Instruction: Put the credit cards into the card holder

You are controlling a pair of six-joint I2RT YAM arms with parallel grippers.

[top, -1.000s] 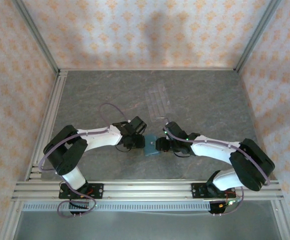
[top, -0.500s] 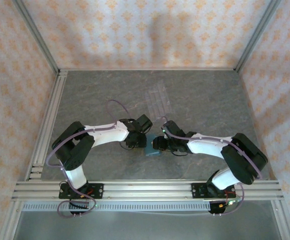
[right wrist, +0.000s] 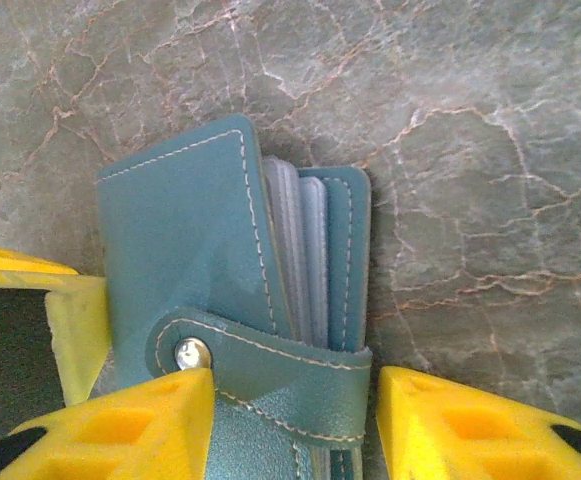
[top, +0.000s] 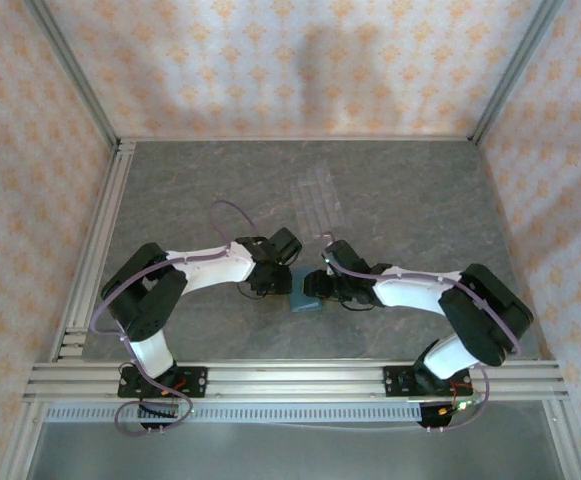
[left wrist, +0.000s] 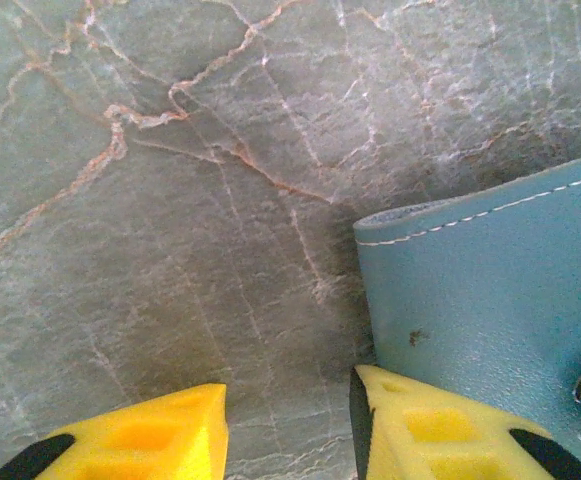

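While the card holder (right wrist: 200,250) lies on the desk (top: 420,190) between both arms, I note the right pincer (right wrist: 292,400) astride it, jaws apart, a sliver of gap at one pad. The left pincer (left wrist: 288,400) stands parted, one pad at its edge. I judge the step as bracing the holder; next, the strap (right wrist: 270,365) needs lifting off cleanly.

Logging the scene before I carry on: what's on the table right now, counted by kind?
card holder, teal: 1
clear slotted rack: 1
grippers: 2, the left gripper and the right gripper
Total: 4
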